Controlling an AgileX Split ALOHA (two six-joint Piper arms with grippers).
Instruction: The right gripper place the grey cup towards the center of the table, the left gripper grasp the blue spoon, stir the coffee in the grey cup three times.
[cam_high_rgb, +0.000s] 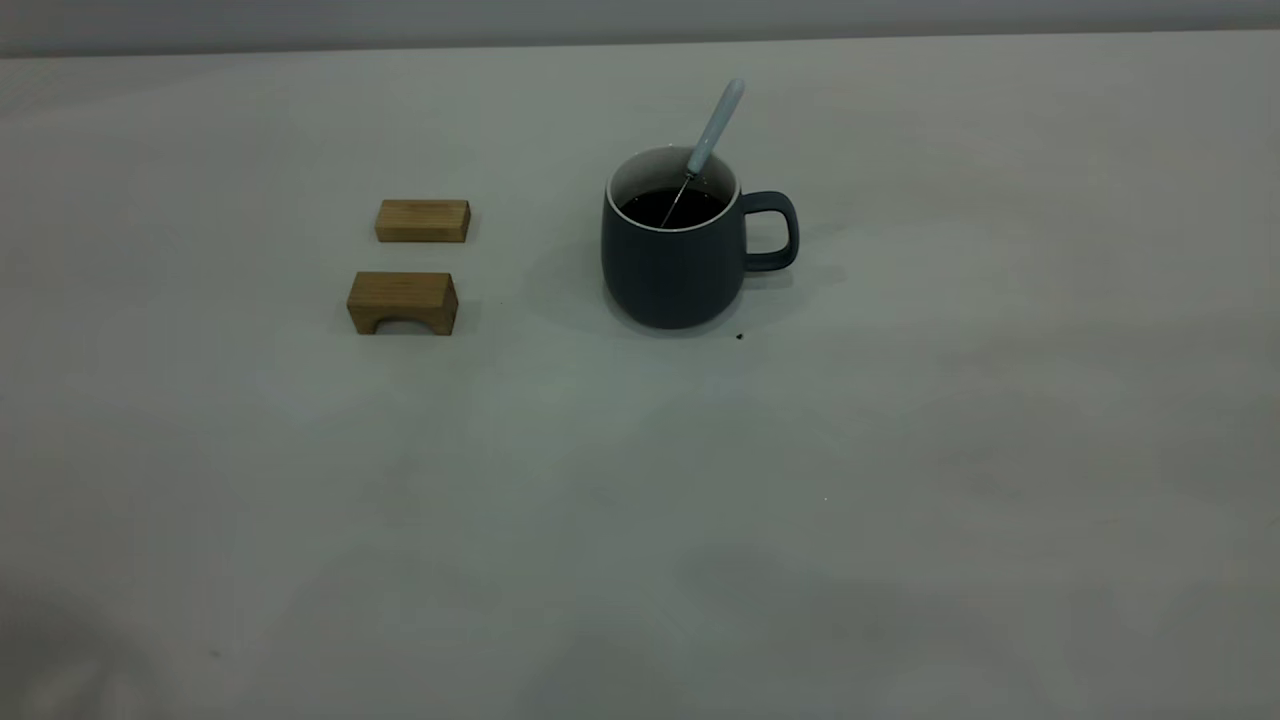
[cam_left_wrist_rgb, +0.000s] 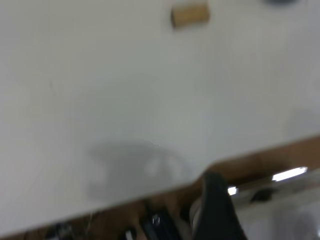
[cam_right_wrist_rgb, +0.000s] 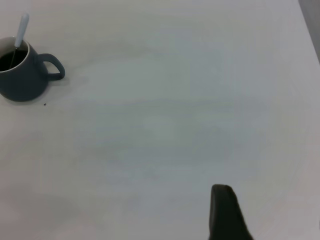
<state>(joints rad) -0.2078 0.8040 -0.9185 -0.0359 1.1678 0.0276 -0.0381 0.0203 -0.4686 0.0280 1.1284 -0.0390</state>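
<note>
Both my grippers hang back off the work, the left gripper (cam_left_wrist_rgb: 215, 210) near the table's edge and the right gripper (cam_right_wrist_rgb: 225, 212) over bare table (cam_high_rgb: 900, 500) well right of the grey cup (cam_high_rgb: 672, 265), and both are open. Grey cup stands upright around the table's middle, handle to the right, two wooden blocks (cam_high_rgb: 410, 262) to its left. Coffee (cam_high_rgb: 670, 207) fills it, and the blue spoon (cam_high_rgb: 712, 135) leans inside, handle up and right.
</note>
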